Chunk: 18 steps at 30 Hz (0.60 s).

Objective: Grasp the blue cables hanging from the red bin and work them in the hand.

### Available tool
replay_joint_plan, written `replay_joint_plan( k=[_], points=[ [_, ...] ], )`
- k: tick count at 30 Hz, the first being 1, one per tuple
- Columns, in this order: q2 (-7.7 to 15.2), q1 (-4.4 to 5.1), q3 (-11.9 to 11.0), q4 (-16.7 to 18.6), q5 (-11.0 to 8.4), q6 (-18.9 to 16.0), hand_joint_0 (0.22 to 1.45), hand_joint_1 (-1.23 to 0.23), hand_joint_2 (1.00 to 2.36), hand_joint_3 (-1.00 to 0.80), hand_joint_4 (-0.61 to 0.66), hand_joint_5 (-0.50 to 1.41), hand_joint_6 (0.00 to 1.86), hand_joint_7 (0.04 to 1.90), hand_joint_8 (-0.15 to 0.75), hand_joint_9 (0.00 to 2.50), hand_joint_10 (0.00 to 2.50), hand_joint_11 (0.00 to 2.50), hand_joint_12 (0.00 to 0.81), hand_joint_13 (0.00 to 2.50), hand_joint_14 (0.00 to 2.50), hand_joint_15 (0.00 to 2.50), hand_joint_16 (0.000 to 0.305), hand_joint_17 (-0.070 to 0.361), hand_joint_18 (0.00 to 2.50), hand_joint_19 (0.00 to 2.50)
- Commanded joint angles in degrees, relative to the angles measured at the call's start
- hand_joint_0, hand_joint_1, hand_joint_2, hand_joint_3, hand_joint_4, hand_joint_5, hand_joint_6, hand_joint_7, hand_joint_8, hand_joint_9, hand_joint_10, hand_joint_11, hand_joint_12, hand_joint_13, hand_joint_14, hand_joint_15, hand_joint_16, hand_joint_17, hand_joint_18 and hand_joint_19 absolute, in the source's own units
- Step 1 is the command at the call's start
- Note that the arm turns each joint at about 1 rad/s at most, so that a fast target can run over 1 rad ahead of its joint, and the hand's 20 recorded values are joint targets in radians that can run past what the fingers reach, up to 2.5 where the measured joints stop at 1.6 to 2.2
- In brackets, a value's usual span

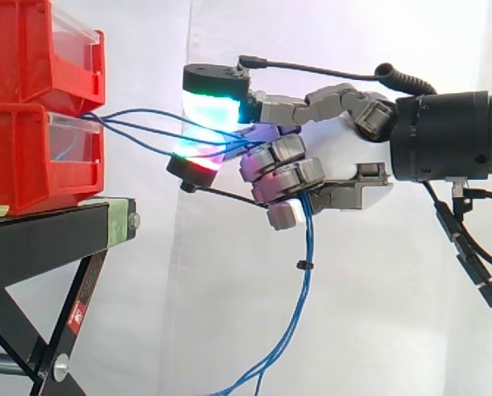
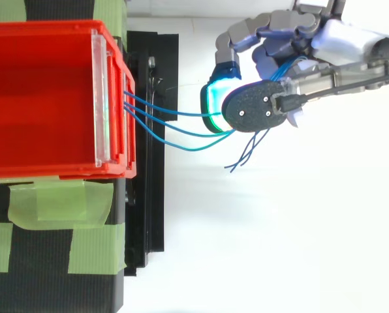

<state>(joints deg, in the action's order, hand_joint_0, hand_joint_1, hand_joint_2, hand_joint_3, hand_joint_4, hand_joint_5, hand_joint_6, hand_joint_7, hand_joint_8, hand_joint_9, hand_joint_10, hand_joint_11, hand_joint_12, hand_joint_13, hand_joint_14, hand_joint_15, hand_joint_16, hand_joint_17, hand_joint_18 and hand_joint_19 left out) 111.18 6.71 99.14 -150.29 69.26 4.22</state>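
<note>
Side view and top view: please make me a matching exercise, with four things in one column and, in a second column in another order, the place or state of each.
Things
1. blue cables
2. robot hand
3. green tape
4. red bins

Places or states
a. stacked on the black stand
b. stuck in strips on the stand
c. fingers curled round the cables
d. run from a bin into the hand, then hang down

Pairs: 1-d; 2-c; 3-b; 4-a
</note>
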Motion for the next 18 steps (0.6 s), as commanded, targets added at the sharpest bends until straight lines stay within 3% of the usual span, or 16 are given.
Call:
replay_joint_plan(
  k=[1, 18],
  points=[
    [0.00, 0.05, 0.00, 0.00, 0.00, 0.00, 0.95, -0.59, 1.02, -0.23, 0.23, 0.23, 0.64, 1.32, 0.458, 0.64, 2.50, 2.50, 0.546, 0.97, 2.50, 1.77, 0.042, 0.095, 1.38, 0.82],
    [0.00, 0.05, 0.00, 0.00, 0.00, 0.00, 0.95, -0.59, 1.02, -0.23, 0.24, 0.23, 0.65, 1.32, 0.458, 0.64, 2.50, 2.50, 0.535, 0.96, 2.50, 1.77, 0.042, 0.094, 1.38, 0.85]
  ],
)
